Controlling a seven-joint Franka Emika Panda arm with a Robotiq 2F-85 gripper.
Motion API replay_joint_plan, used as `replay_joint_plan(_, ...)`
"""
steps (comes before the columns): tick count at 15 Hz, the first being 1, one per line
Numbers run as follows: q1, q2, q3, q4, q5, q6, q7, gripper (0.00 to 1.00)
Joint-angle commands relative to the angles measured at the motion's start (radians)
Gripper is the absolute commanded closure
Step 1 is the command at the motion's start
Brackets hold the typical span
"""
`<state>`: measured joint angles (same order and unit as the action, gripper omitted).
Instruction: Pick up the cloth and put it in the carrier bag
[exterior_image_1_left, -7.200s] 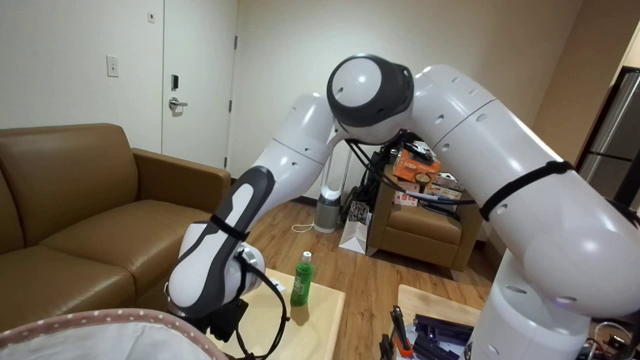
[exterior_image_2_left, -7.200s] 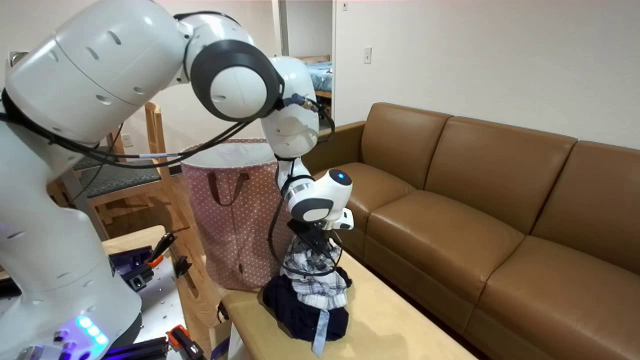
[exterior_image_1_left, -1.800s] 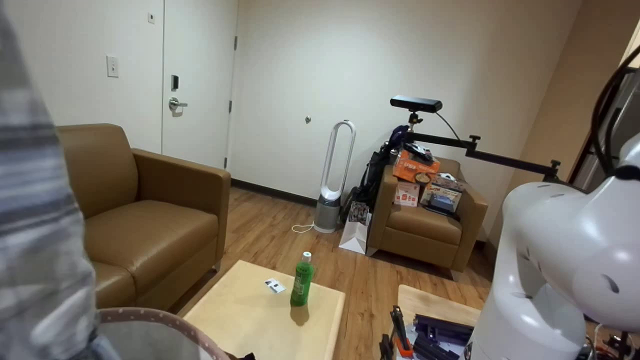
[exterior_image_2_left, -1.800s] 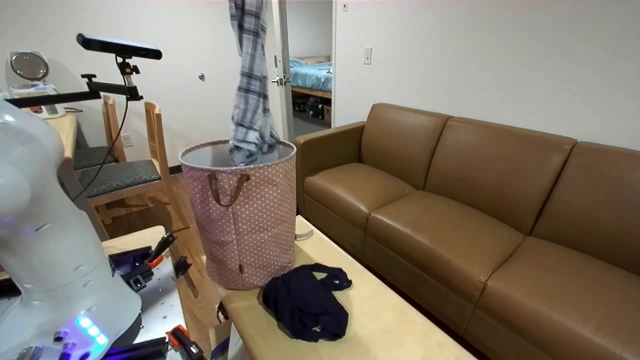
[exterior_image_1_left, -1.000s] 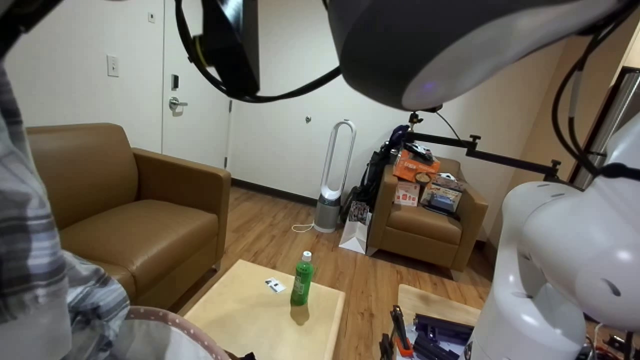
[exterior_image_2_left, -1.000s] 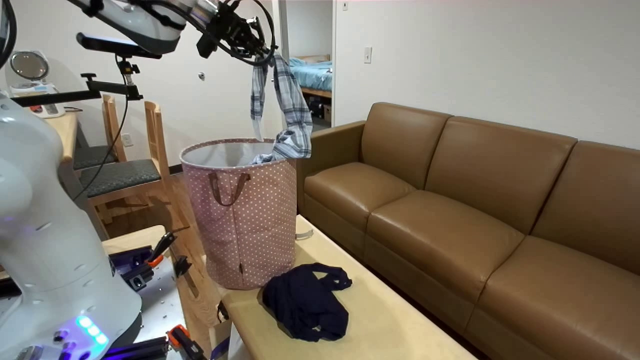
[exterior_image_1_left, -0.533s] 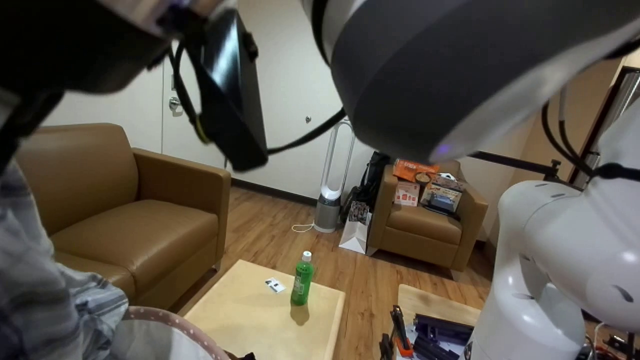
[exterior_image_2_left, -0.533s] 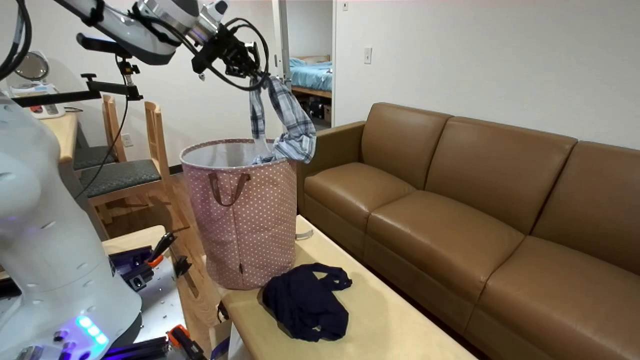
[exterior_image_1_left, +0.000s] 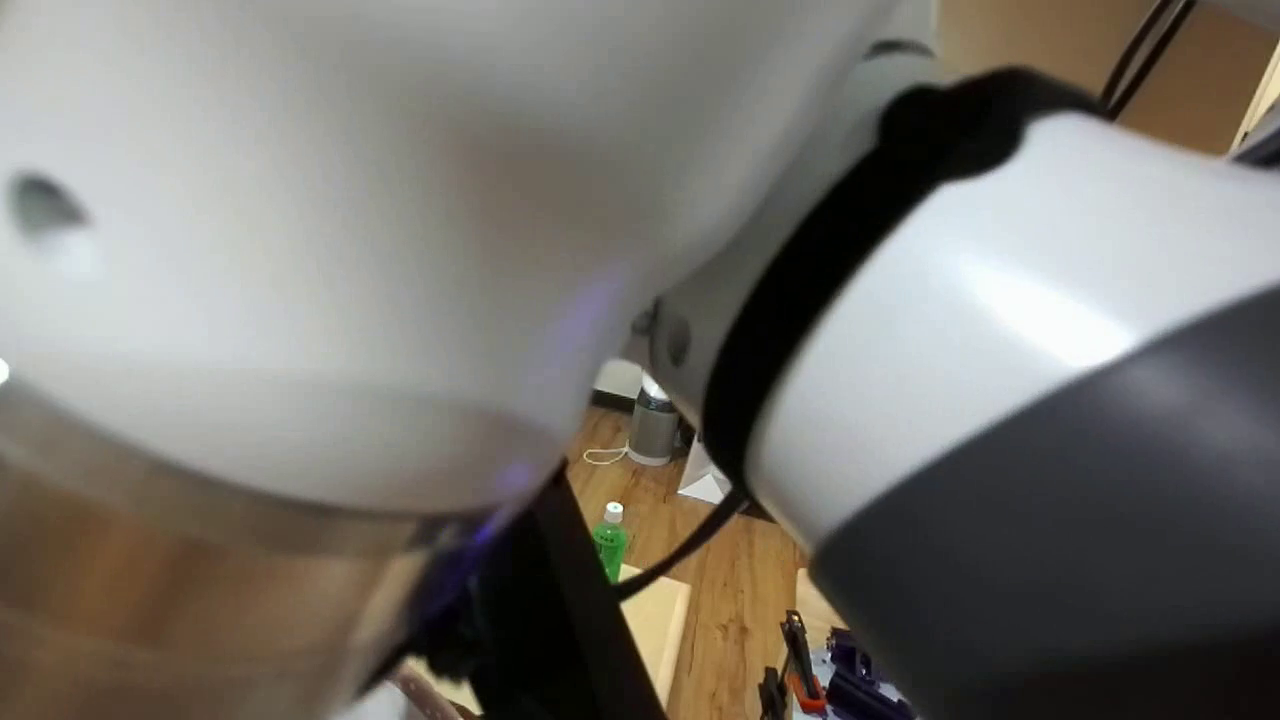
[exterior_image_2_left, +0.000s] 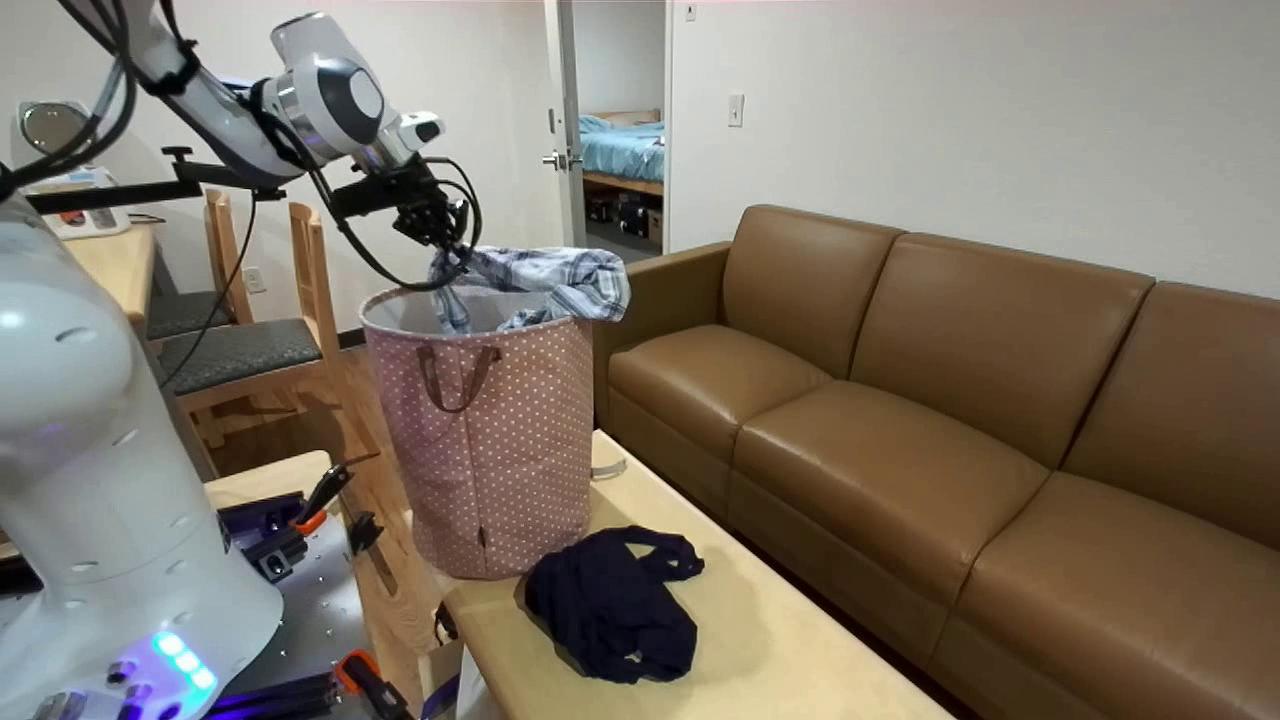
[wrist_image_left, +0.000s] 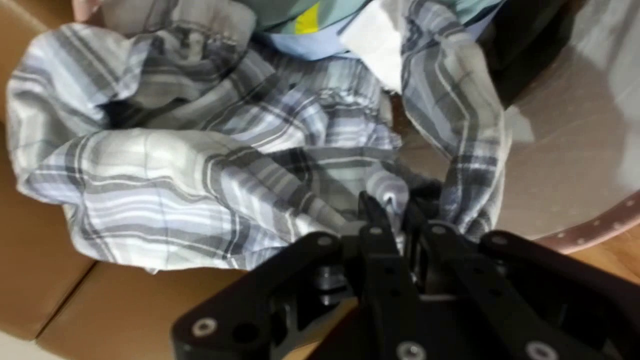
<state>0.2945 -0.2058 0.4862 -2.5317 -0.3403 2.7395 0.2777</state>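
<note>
- Step: placing, I'd judge. The cloth is picked up and partly in the bag; release not yet done.
- Claw: pinching a fold of the cloth between its fingertips, at the bag's mouth.
- Cloth: plaid, limp. One strip hangs from the claw into the bag, some lies inside, and a big bunch slumps over the rim on the sofa side, sticking out.
- Next: probably bring the claw further in, drag the overhang over the rim, then let go. Dropped as it lies, the bunch could stay hooked on the rim or slide out.
- In the bag, wrist view: pale green fabric with a yellow patch, apparently other laundry.
- Surface: pale wood table; bag seems to stand on it, upright. Rumpled navy garment just beside the bag's base. Green bottle upright, part hidden.
- Room: brown sofa alongside the table, chair behind the bag, blue bed through the doorway.
- Arm blocks most of an exterior view.
</note>
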Motion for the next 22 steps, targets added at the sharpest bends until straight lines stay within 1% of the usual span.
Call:
replay_joint_plan(1,0.119,0.034,-0.050,-0.034,0.223,0.021,-0.146,0.93)
replay_joint_plan(2,0.159,0.049,-0.069,-0.043,0.313,0.031,-0.206,0.93)
replay_joint_plan(3,0.213,0.077,-0.114,-0.054,0.397,0.044,-0.267,0.93)
replay_joint_plan(5,0.278,0.127,-0.174,-0.054,0.570,0.020,-0.387,0.93)
replay_joint_plan(7,0.430,0.201,-0.306,-0.016,0.740,0.043,-0.528,0.93)
replay_joint_plan(8,0.462,0.199,-0.332,0.004,0.824,-0.015,-0.586,0.93)
replay_joint_plan(9,0.441,0.188,-0.332,-0.003,0.901,-0.044,-0.647,0.93)
replay_joint_plan(10,0.434,0.172,-0.335,-0.022,0.981,-0.046,-0.717,0.93)
replay_joint_plan(11,0.354,0.175,-0.283,-0.039,1.028,-0.019,-0.790,0.93)
replay_joint_plan(12,0.329,0.187,-0.286,-0.043,1.004,-0.007,-0.780,0.93)
replay_joint_plan(13,0.295,0.194,-0.282,-0.054,0.954,0.005,-0.755,0.93)
replay_joint_plan(14,0.262,0.200,-0.276,-0.068,0.860,0.019,-0.686,0.93)
replay_joint_plan(16,0.200,0.213,-0.266,-0.073,0.752,0.020,-0.642,0.93)
replay_joint_plan(18,0.137,0.232,-0.257,-0.072,0.609,0.025,-0.567,0.93)
replay_joint_plan(20,0.100,0.252,-0.256,-0.057,0.467,0.009,-0.487,0.93)
replay_joint_plan(21,0.089,0.258,-0.253,-0.051,0.419,0.010,-0.454,0.93)
replay_joint_plan(22,0.082,0.265,-0.242,-0.043,0.427,0.014,-0.469,0.93)
